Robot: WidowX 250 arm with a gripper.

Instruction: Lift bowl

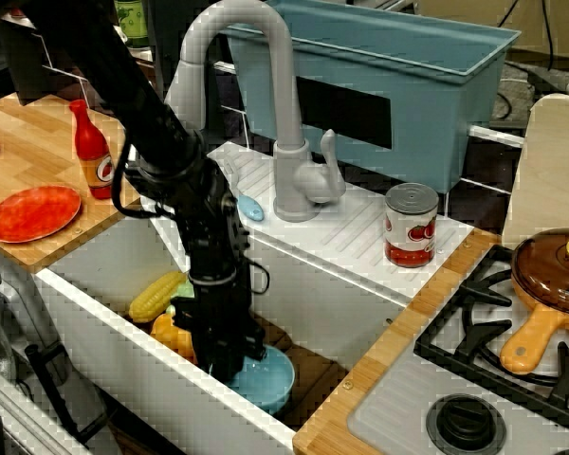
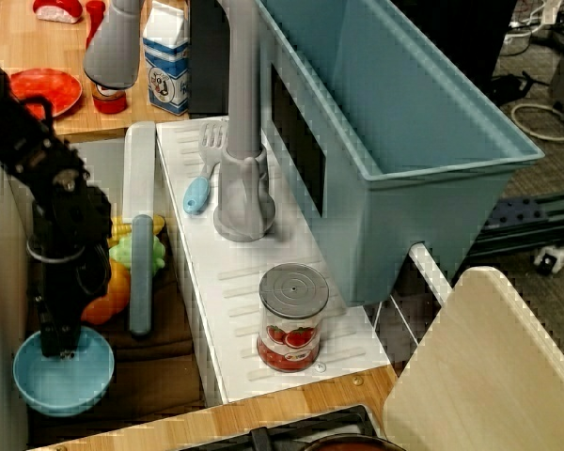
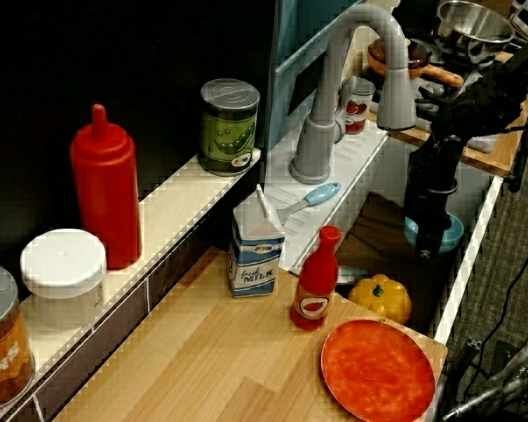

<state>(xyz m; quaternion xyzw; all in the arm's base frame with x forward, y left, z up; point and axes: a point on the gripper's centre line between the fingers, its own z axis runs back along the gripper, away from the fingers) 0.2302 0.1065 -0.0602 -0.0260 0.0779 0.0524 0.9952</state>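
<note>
Bowl (image 2: 61, 376): sitting on sink floor (image 2: 160, 376), near front wall, I'm seeing it beside the pumpkin (image 2: 108, 296).
Gripper (image 2: 56, 346): reaching down onto bowl's rim; I can't tell if it's clamping.
Corn (image 1: 156, 296): lying behind arm.

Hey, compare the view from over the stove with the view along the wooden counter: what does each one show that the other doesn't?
Only the stove-side view shows the yellow toy corn cob in the sink. Only the counter view shows the tall red squeeze bottle. Both show the black gripper reaching down into the small light-blue plastic bowl, the grey faucet and flat orange-red plate.
</note>
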